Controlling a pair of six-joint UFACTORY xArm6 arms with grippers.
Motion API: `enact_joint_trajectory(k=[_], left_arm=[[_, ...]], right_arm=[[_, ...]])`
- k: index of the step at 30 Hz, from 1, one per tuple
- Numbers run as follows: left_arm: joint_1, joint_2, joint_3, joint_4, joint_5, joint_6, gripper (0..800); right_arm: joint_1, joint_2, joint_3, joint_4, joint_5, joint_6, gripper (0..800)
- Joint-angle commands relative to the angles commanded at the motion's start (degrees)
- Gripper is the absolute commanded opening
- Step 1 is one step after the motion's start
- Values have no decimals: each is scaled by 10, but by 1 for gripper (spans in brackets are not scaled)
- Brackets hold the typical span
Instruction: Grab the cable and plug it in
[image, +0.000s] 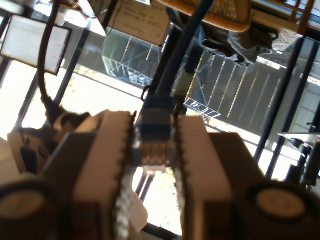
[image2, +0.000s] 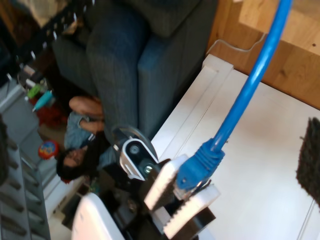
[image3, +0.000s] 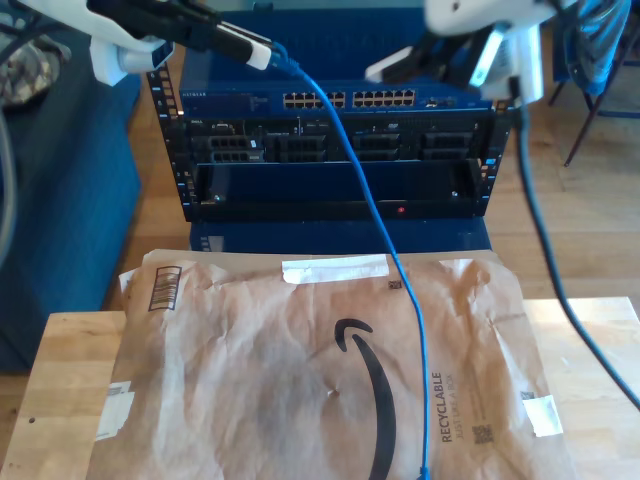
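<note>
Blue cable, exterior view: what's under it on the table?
The blue cable runs over a brown paper mailer, which covers most of the wooden table. Anything beneath the mailer is hidden.

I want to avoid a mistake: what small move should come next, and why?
Probably ease the gripper at the exterior view's upper left, shut on the long thin bright blue network cable, toward the row of sockets on the dark rack switch: its plug end hangs short of them.
</note>
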Motion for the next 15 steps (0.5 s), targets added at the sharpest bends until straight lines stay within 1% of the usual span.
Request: enact_joint_trajectory(k=[3,8,11,13,15], left_arm=[[1,6,0,-40,11,-6,2],[1,22,1,-80,32,-26,2],[9,28,2,-103,40,-28,3],[10,35,3,-134,62,-30,5],[11,37,3,-145,76,-33,7]], right_arm=[[0,-18,6,0,-21,-10,796],[5,-62,58,3,-78,-44,796],[10,-80,79,4,-91,-47,796],[17,-93,92,4,-108,-47,791],[28,-105,99,4,-120,-47,791]])
